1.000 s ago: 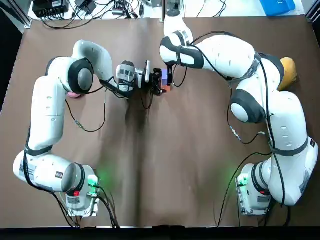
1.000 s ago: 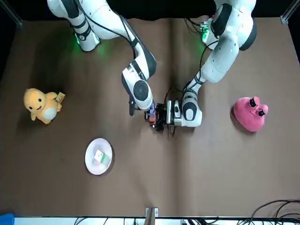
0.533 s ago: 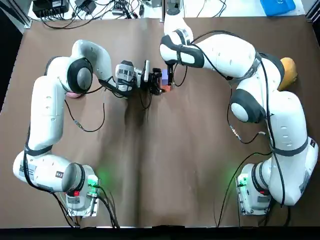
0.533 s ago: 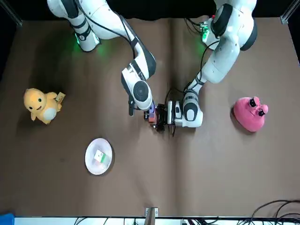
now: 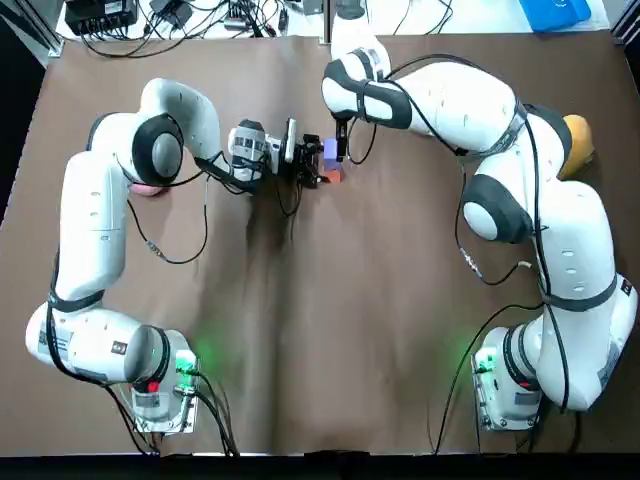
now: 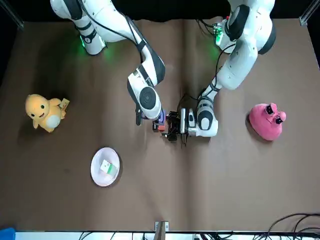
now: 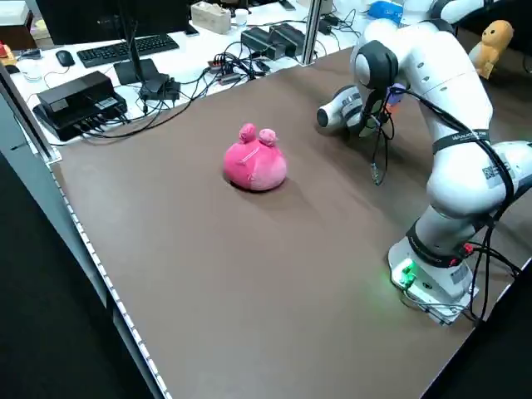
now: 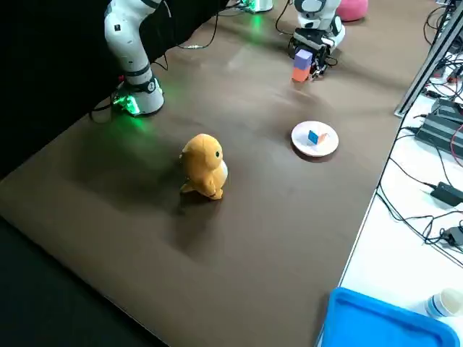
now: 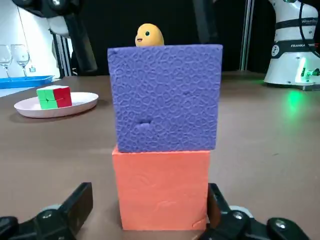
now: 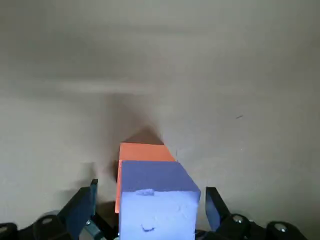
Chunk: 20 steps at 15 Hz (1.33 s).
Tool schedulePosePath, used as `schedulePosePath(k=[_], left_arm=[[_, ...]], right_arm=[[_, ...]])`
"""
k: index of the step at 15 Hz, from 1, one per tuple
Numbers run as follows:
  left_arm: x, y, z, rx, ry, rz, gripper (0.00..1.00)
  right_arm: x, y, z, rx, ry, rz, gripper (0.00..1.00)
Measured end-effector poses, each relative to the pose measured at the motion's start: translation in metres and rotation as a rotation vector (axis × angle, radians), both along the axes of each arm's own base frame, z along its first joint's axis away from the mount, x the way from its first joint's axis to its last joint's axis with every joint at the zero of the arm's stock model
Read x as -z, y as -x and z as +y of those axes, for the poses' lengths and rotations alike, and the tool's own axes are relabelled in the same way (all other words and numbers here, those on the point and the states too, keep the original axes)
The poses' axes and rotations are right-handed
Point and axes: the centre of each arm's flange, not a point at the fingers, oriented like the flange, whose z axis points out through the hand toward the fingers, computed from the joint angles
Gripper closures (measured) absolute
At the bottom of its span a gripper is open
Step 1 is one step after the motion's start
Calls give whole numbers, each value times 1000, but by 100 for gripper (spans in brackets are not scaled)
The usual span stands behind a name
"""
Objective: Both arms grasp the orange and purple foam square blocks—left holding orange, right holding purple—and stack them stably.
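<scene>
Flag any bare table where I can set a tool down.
Widest bare patch: table between left base and right base. Also free between plate and pink toy. Crowded at the block stack, with left pincer and right pincer open around it.

Stack, purple block (image 9: 165,97) on orange block (image 9: 172,170), stood mid-table toward the far edge. Left-edge side blocked low down by left gripper (image 9: 148,195), fingers spread. Overhead blocked by right gripper (image 10: 150,192), fingers wide of the block. Far-edge side open. Near half of table (image 5: 330,330) bare between the bases. Pink plush (image 6: 267,121) stood toward left edge, yellow plush (image 6: 45,112) toward right edge, plate (image 6: 96,175) by far edge.
</scene>
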Motion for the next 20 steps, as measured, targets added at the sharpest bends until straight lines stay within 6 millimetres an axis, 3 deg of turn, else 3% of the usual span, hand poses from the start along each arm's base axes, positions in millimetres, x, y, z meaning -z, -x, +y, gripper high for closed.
schedulePosePath(k=[10, 13, 16, 20], left_arm=[[-3, -3, 14, 21, 24, 1, 0], [-5, -5, 18, 24, 21, -3, 0], [-7, -8, 26, 34, 12, -17, 0], [-16, -16, 38, 40, 30, -29, 0]], right_arm=[[-13, -4, -1, 3, -10, -14, 0], [-14, -11, -15, 18, 11, 13, 0], [-37, -33, -37, 39, -2, 6, 0], [-93, -53, -66, -31, -57, -35, 0]])
